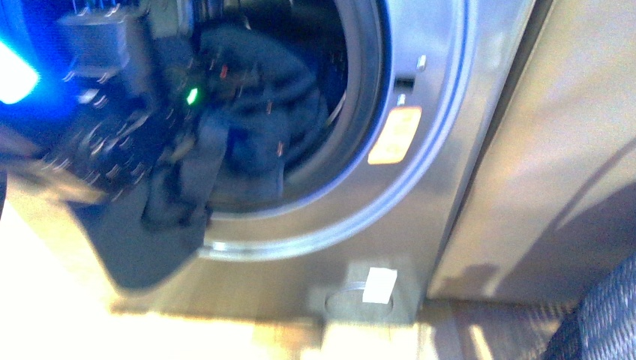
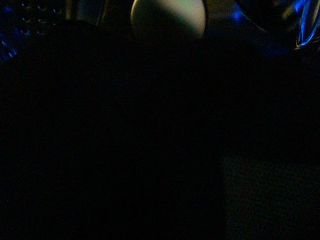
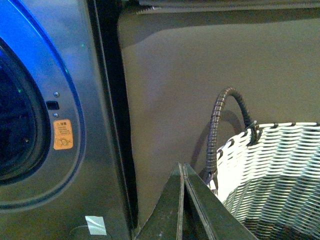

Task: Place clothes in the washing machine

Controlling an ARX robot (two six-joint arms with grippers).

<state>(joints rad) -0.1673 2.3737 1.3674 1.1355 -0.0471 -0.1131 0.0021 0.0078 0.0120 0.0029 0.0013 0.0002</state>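
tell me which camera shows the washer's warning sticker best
The right wrist view: the warning sticker on the washing machine front is sharp, well lit and unobstructed beside the porthole. The front view shows it too, but smeared by blur. The left wrist view is dark and tells nothing.

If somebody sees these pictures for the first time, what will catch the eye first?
The navy garment draws the eye first: it sits in the porthole of the washing machine and hangs over its lower rim. In the right wrist view, a white woven basket with a dark handle shows beyond the shut right gripper.
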